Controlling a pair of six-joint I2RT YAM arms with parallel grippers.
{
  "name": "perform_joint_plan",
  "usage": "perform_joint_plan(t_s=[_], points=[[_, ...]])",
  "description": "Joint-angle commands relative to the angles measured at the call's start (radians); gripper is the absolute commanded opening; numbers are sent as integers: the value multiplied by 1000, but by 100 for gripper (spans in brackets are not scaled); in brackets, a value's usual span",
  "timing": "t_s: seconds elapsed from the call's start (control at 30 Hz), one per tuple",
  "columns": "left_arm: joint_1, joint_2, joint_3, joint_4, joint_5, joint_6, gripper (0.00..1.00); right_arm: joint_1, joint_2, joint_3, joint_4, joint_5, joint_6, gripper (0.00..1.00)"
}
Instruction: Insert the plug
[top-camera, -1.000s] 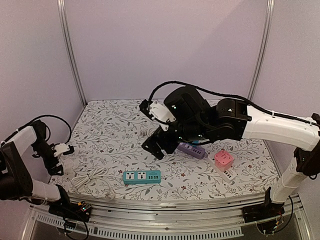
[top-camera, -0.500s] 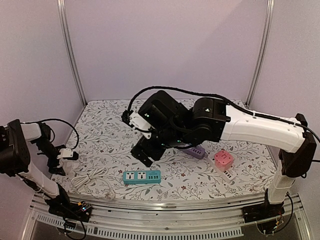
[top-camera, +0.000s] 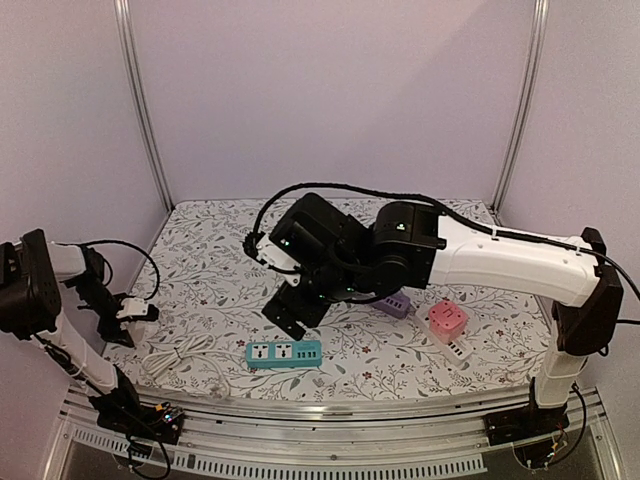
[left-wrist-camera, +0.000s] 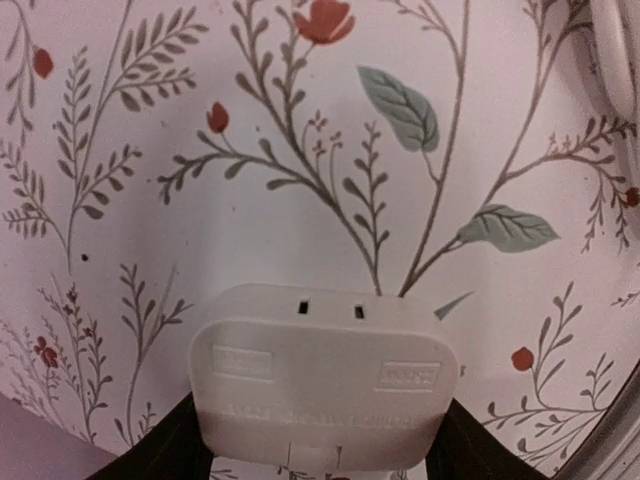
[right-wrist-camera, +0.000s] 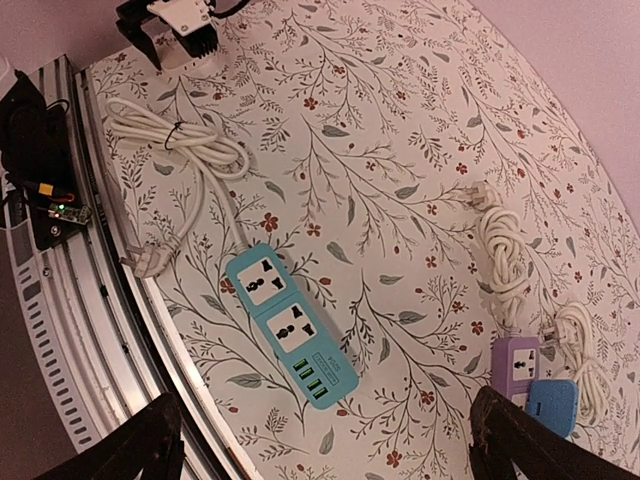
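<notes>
Far left, the left arm (top-camera: 55, 285) sits folded low at the left edge of the counter (top-camera: 210, 260). Its jaws pinch the plug (left-wrist-camera: 322, 385), a pale white block gripped by its two sides, with two small slots showing along its upper edge. It hangs close over the flowered cloth; whether it touches, I cannot tell.

Just right of it a coiled white cord (right-wrist-camera: 195, 145) lies near the front edge, one loose end trailing towards the rail. A further stretch of white cord runs along the right border of the left wrist view; I cannot tell whether it joins the plug.

Next comes the teal strip (top-camera: 284, 353), flat on the cloth near the front, with two sockets facing up and a row of small ports at its right end. The cord lies between it and the plug, so the two are well apart.

Above the teal strip, a little behind it, hang the right jaws, spread wide and holding nothing. The right arm (top-camera: 500, 255) reaches in from the far right to carry them there.

Beyond, towards the back, a second bundled cord (right-wrist-camera: 500, 250) lies just beside a purple strip (top-camera: 392, 303), which has a blue block (right-wrist-camera: 553, 405) touching it. Right of those stands a pink cube (top-camera: 446, 317), with a white strip (top-camera: 458, 350) at its front.
</notes>
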Motion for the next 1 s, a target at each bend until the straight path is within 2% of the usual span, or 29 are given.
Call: perform_joint_plan(t_s=[0.0,0.2,0.37,0.53,0.6,0.67,0.73,0.8,0.87,0.97], points=[[-20,22,-44,18,23,11,65,6,19,6,-24,23,-3,99],[-45,-7,-19,-73,54,-34,34,7,0,-33,-23,35,-8,99],[-77,-95,77,-154,205,-180,0,6,-65,-97,-17,158,51,99],[-152,-240,293,-307,451,-464,0,-9,-196,-200,79,220,133,99],[-235,-322,379,-367,511,-587,0,-28,-264,-253,161,186,161,99],[-360,-428,440,-382,537,-712,0,-49,-327,-312,267,143,189,99],[-468,-514,496,-396,593,-775,0,-66,-418,-402,400,117,219,98],[-479,-488,648,-481,713,-907,0,-74,-500,-496,563,107,248,93],[-522,-483,702,-484,730,-979,0,-76,-552,-561,683,111,309,86],[-569,-526,721,-449,650,-1005,0,-76,-575,-579,772,99,380,81]])
